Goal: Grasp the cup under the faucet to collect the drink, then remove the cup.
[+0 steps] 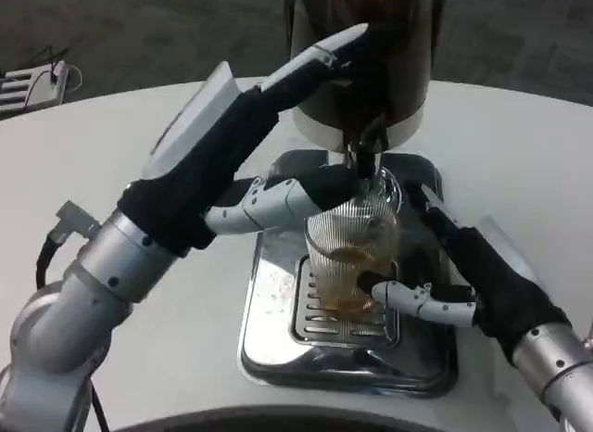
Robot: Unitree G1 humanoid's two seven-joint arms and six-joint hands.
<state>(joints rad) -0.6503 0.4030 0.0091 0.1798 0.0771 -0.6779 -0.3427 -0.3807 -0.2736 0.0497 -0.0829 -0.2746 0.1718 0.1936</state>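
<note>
Cup [352,260]: ribbed clear glass, standing upright on the slotted grate of the drip tray [278,344], directly under the faucet [363,154]; amber drink is sitting in its lower part.
Right robot hand [435,288]: fingers are spread open around the cup's lower right side, not yet gripping it.
Left robot hand [278,196]: reaching across to the faucet; fingers are resting on the tap lever just above the cup's rim, closing over it.
Faucet: hanging from the base of the dark dispenser [366,61].
Drip tray: shiny steel, lying on the white counter [139,376].
Cables [32,80]: lying at the counter's far left edge.
</note>
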